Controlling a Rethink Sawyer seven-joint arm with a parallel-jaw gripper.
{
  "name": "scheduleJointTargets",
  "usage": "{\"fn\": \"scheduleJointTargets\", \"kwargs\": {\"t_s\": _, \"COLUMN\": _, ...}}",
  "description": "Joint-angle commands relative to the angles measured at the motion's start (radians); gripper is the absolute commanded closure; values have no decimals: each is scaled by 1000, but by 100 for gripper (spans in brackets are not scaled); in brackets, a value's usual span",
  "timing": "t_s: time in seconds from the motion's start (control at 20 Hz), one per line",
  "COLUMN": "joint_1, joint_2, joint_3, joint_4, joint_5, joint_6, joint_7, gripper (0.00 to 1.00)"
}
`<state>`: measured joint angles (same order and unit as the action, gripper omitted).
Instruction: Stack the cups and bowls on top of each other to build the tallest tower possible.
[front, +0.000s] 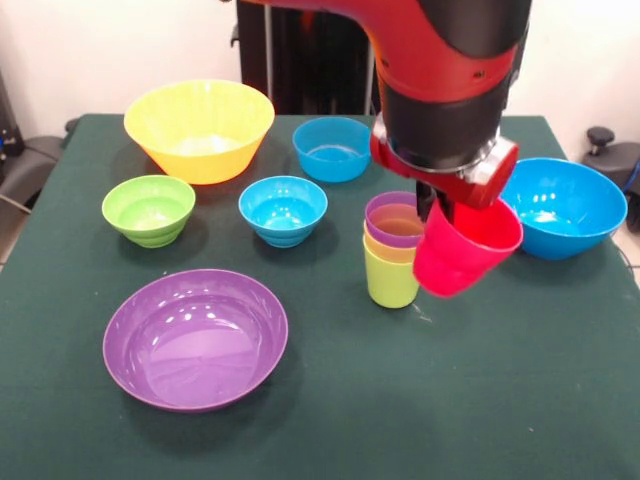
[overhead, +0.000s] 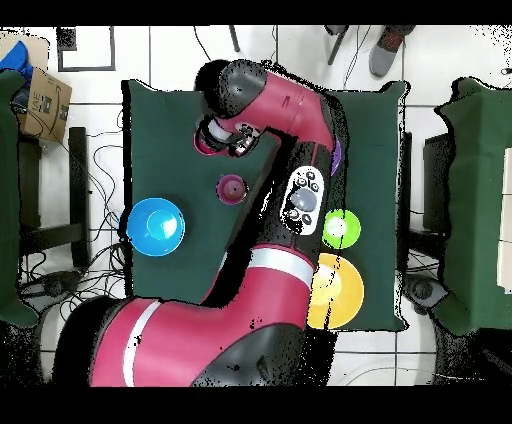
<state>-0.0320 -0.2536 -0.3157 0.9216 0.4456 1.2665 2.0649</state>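
My gripper (front: 443, 215) is shut on the rim of the red cup (front: 466, 250) and holds it tilted above the table. The cup hangs just right of the tower (front: 392, 250), about level with its top. The tower is three nested cups: lime green lowest, then yellow, then purple. In the overhead view the red cup (overhead: 206, 141) sits under the arm's end, apart from the tower (overhead: 232, 187). The large blue bowl (front: 562, 207) stands right of the red cup.
A yellow-orange bowl (front: 199, 130) and a small blue bowl (front: 332, 148) stand at the back. A small green bowl (front: 149, 209) and another small blue bowl (front: 283, 209) stand mid-left. The wide purple bowl (front: 195, 338) is at the front left.
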Motion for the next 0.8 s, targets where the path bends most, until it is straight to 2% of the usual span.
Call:
{"fn": "scheduleJointTargets", "kwargs": {"t_s": 0.05, "joint_1": -27, "joint_2": -88, "joint_3": 161, "joint_4": 130, "joint_5": -90, "joint_6": 114, "joint_7": -258, "gripper": 100}}
{"fn": "scheduleJointTargets", "kwargs": {"t_s": 0.4, "joint_1": -34, "joint_2": -182, "joint_3": 186, "joint_4": 207, "joint_5": -117, "joint_6": 133, "joint_7": -228, "gripper": 100}}
{"fn": "scheduleJointTargets", "kwargs": {"t_s": 0.8, "joint_1": -47, "joint_2": -221, "joint_3": 208, "joint_4": 231, "joint_5": -167, "joint_6": 158, "joint_7": -213, "gripper": 100}}
